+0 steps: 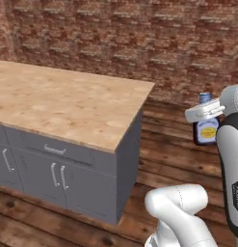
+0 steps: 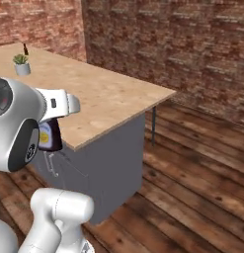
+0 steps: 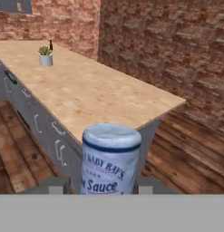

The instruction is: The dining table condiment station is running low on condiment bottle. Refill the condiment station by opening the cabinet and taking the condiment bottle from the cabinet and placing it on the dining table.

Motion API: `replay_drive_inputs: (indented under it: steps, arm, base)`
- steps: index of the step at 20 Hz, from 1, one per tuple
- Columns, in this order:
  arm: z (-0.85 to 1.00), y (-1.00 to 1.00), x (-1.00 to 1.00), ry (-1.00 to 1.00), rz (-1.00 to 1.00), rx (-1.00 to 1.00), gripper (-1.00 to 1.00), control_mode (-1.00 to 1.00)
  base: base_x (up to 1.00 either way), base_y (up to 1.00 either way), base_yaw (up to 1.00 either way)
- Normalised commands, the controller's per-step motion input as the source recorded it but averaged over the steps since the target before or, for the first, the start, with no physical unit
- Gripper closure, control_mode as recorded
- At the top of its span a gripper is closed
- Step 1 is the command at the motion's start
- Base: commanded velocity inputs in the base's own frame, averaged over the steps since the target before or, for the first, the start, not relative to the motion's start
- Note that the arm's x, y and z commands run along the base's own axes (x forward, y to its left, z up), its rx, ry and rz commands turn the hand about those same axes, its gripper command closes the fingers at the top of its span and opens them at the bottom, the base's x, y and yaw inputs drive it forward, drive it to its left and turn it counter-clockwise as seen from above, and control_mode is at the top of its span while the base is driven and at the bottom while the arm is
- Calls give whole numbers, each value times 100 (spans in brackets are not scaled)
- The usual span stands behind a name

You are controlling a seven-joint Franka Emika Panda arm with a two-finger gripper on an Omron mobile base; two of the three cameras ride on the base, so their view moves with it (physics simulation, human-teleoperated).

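carrying step: pincer (image 3: 102,188) grips the condiment bottle (image 1: 206,126); next, reach toward ten o'clock over the dining table (image 1: 67,101) and set it down.

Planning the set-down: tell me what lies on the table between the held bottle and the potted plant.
Nothing. In the hand view the table top runs bare from the bottle in the gripper to the plant at the far end. A slim dark thing stands just behind the plant.

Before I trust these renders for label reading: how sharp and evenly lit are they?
Hand view: condiment bottle looms close, label soft but partly legible. Left base view: bottle's label too blurred to read. Right base view: flat, even light on the dining table, no glare.
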Motion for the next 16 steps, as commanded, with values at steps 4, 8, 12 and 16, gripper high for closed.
replay_drive_inputs:
  steps: [4,8,12,16]
  arm:
    - [0,0,0,0,0,0,100,100]
    - [0,0,0,0,0,0,100,100]
    - [0,0,0,0,0,0,100,100]
    - [0,0,0,0,0,0,100,100]
  base:
    - [69,-100,45]
    - [67,-100,45]
    - [68,-100,44]
    - [64,-100,41]
